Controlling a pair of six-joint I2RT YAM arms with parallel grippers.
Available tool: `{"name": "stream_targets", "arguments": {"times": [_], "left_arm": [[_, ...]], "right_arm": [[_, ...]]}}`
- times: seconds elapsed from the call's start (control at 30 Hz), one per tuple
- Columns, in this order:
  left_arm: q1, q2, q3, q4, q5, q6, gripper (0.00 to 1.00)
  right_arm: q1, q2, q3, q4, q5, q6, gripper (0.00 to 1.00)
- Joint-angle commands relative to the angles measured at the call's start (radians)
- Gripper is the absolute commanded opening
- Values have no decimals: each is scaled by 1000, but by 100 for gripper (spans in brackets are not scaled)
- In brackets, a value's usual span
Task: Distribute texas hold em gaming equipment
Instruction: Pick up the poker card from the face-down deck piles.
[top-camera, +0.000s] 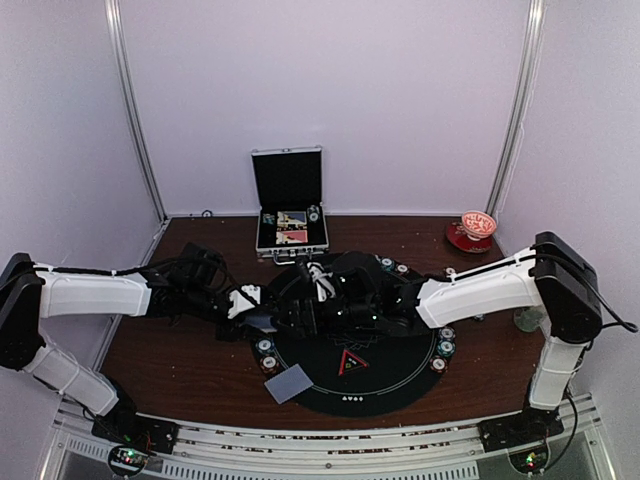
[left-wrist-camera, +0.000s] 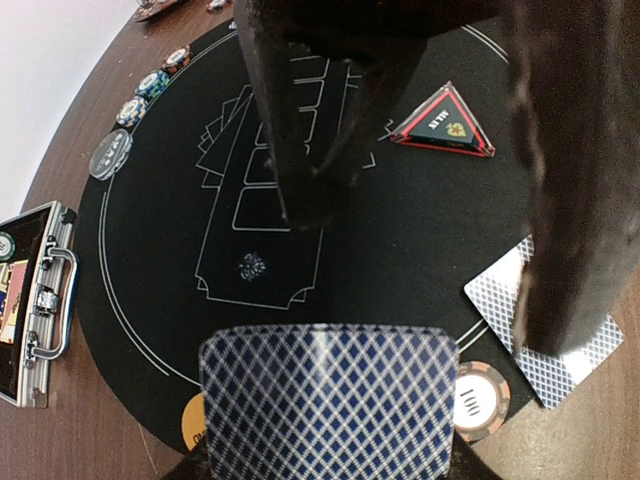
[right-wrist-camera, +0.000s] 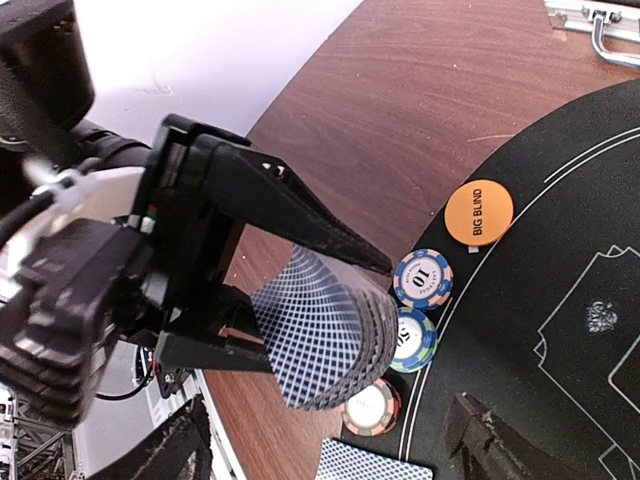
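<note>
My left gripper (right-wrist-camera: 320, 320) is shut on a bowed deck of blue-backed cards (right-wrist-camera: 325, 335), held just above the black mat's left edge. The deck fills the bottom of the left wrist view (left-wrist-camera: 325, 400). My right gripper (right-wrist-camera: 330, 430) is open, its dark fingers (left-wrist-camera: 300, 120) spread either side of the deck's free end without touching it. In the top view both grippers meet near the left gripper (top-camera: 258, 310). One card (top-camera: 290, 383) lies face down on the mat's rim. A 10 chip (right-wrist-camera: 423, 279), a 50 chip (right-wrist-camera: 415, 340), a red chip (right-wrist-camera: 372, 405) and an orange BIG BLIND button (right-wrist-camera: 479, 212) sit below.
The round black mat (top-camera: 400, 385) holds a triangular marker (top-camera: 352, 362), with chips along its right rim (top-camera: 445, 345) and far rim (top-camera: 392, 266). The open silver case (top-camera: 290, 215) stands behind. A red bowl (top-camera: 478, 225) sits at the back right.
</note>
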Motion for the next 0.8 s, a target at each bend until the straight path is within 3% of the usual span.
{"name": "stream_targets", "arguments": {"times": [0.0, 0.5, 0.77], "left_arm": [[4, -8, 6, 24, 30, 5, 32], [4, -15, 5, 18, 44, 10, 32], [4, -18, 5, 20, 41, 9, 32]], "right_arm": [[6, 50, 63, 52, -5, 31, 82], [6, 197, 195, 18, 65, 55, 82], [-14, 222, 185, 85, 71, 121, 79]]}}
